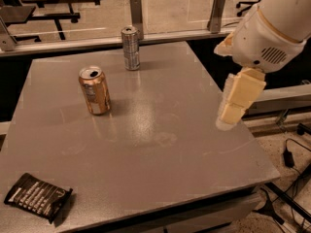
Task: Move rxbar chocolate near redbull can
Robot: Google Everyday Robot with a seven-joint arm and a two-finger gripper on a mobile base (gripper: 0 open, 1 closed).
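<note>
The rxbar chocolate (pixel 38 196) is a flat black wrapper with white lettering lying at the table's front left corner. The redbull can (pixel 130 48), slim and silver-grey, stands upright near the table's far edge, about the middle. My gripper (pixel 233 111) hangs from the white arm at the right, above the table's right edge, far from both the bar and the can. It holds nothing that I can see.
A wider gold soda can (pixel 95 90) stands upright left of centre, between the bar and the redbull can. The grey table (pixel 160 135) ends close on the right and front. A rail with metal posts (pixel 217 11) runs behind it. Cables lie on the floor at the right.
</note>
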